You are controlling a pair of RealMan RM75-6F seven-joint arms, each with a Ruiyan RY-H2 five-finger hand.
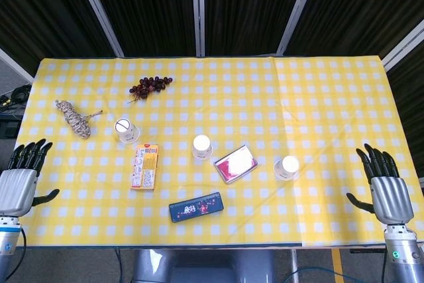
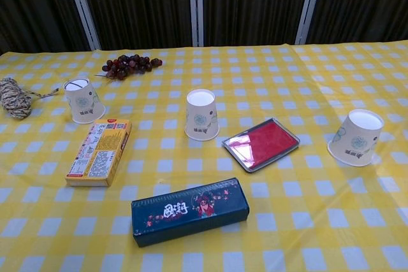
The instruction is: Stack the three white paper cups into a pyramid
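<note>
Three white paper cups stand upside down and apart on the yellow checked table [image 1: 318,97]. The left cup [image 1: 126,130] [image 2: 84,100] is near the rope, the middle cup [image 1: 201,146] [image 2: 201,114] stands at the centre, and the right cup [image 1: 287,167] [image 2: 356,137] is right of the tray. My left hand [image 1: 21,177] hovers at the table's left edge, fingers spread, holding nothing. My right hand [image 1: 384,187] hovers at the right edge, likewise open. Neither hand appears in the chest view.
A bunch of dark grapes [image 1: 150,86] lies at the back left and a rope coil [image 1: 75,118] at the far left. A yellow box [image 1: 144,166], a dark blue case [image 1: 195,207] and a red metal tray [image 1: 235,163] lie among the cups.
</note>
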